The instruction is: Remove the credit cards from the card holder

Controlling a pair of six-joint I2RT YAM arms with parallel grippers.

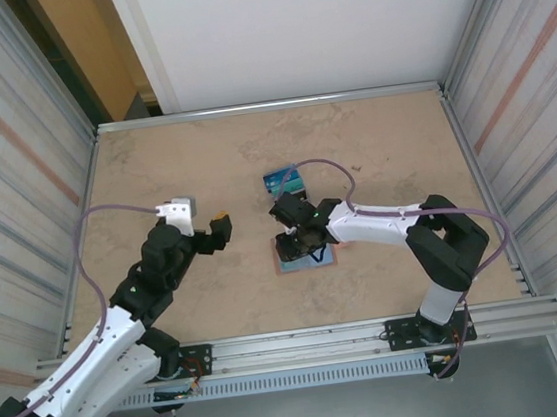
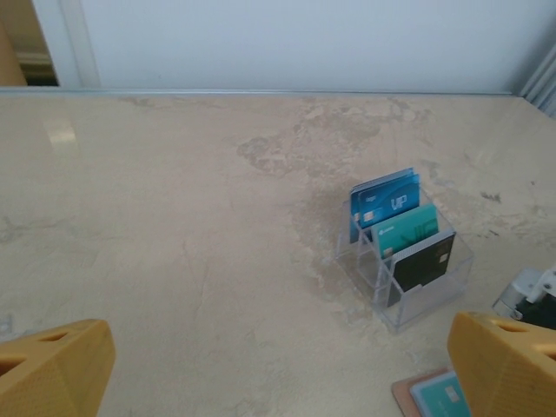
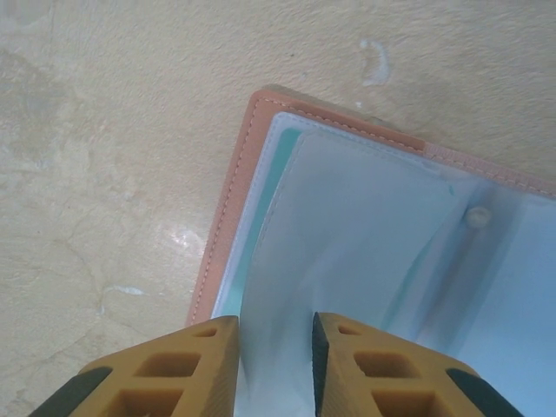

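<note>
The salmon-pink card holder (image 3: 228, 204) lies open on the table, also seen under the right arm (image 1: 287, 265). My right gripper (image 3: 274, 365) is down on it, jaws narrowed around a raised fold of its pale blue-grey inner panel (image 3: 365, 226). A teal credit card edge (image 3: 257, 239) peeks from under that panel. From the left wrist, the card holder's corner (image 2: 401, 391) shows with a teal card (image 2: 439, 395) in it. My left gripper (image 2: 278, 373) hangs open and holds nothing, left of the holder (image 1: 222, 225).
A clear plastic stand (image 2: 434, 291) behind the card holder holds blue cards (image 2: 387, 201), a teal one (image 2: 407, 233) and a dark one (image 2: 423, 261); from above the stand (image 1: 283, 179) sits just beyond the right gripper. Corrugated walls enclose the table on both sides.
</note>
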